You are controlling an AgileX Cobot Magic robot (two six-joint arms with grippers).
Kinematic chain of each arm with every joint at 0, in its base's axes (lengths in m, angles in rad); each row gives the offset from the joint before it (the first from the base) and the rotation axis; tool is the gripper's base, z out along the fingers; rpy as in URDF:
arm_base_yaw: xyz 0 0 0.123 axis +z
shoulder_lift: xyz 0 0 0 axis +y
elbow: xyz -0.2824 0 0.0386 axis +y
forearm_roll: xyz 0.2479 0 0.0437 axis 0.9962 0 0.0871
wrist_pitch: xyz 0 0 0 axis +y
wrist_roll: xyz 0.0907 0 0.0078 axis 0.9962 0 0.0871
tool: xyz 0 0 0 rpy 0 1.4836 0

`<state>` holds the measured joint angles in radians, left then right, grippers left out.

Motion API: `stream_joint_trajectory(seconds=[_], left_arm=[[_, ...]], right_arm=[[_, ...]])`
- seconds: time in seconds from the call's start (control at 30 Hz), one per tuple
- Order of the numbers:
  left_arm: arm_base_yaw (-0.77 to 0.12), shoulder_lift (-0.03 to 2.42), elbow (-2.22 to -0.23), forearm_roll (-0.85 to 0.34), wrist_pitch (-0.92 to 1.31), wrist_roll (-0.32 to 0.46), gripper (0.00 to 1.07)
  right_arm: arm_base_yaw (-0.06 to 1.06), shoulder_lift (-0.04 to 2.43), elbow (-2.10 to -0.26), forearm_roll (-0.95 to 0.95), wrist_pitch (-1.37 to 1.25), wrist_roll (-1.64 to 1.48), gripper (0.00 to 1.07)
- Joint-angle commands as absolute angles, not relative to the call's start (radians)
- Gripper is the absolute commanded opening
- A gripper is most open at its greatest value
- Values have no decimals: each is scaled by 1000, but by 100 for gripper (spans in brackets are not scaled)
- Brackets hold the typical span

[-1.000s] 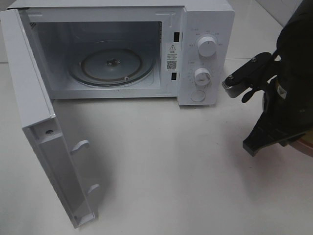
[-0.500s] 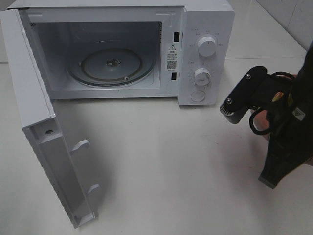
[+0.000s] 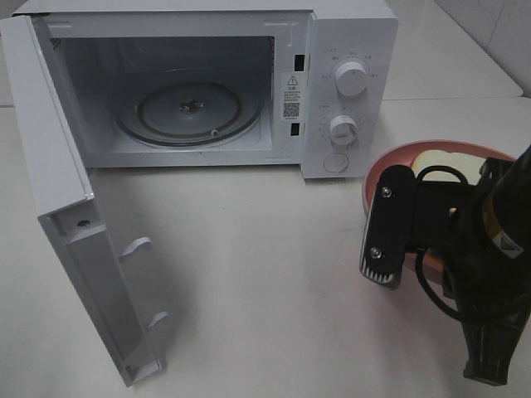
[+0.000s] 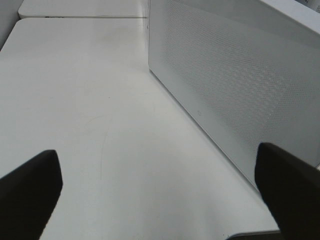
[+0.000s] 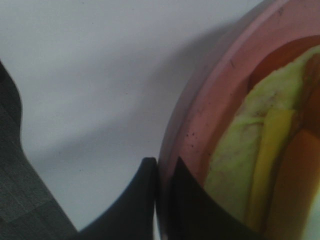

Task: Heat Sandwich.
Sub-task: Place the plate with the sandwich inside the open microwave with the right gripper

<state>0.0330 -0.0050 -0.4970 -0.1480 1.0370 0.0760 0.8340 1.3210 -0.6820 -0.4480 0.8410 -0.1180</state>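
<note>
Slippage is the chief risk: the right gripper [image 5: 162, 172] has its jaws pinched nearly together on the pink plate's [image 5: 200, 115] thin rim, so the plate could tip and shed the sandwich [image 3: 440, 163] lying on it, at four o'clock from the open microwave [image 3: 166, 50]. Carried toward the turntable [image 3: 187, 112] at ten o'clock, the plate may clip the control panel [image 3: 373, 108]. Beside the microwave's side wall the left gripper [image 4: 160, 190] hangs with jaws wide apart.

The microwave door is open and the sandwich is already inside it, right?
No. The door is open, but the sandwich sits outside, on the pink plate held by the right gripper in front of the microwave. The exterior high view shows only the glass turntable inside.
</note>
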Motion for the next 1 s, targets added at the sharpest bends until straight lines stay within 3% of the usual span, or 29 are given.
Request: stream_joint_trajectory(seconds=[0.03,0.7,1.0], left_arm=[[34,-31,-492,-148,1027,74,101],[34,-31,-492,-148,1027,74,101],[34,-31,-492,-148,1027,74,101]], right_arm=[[839,1312,-680,-457,801,-214,3],[839,1312,-680,-460,608,-523,2],[839,1315,-680,-414,604,-804,0]])
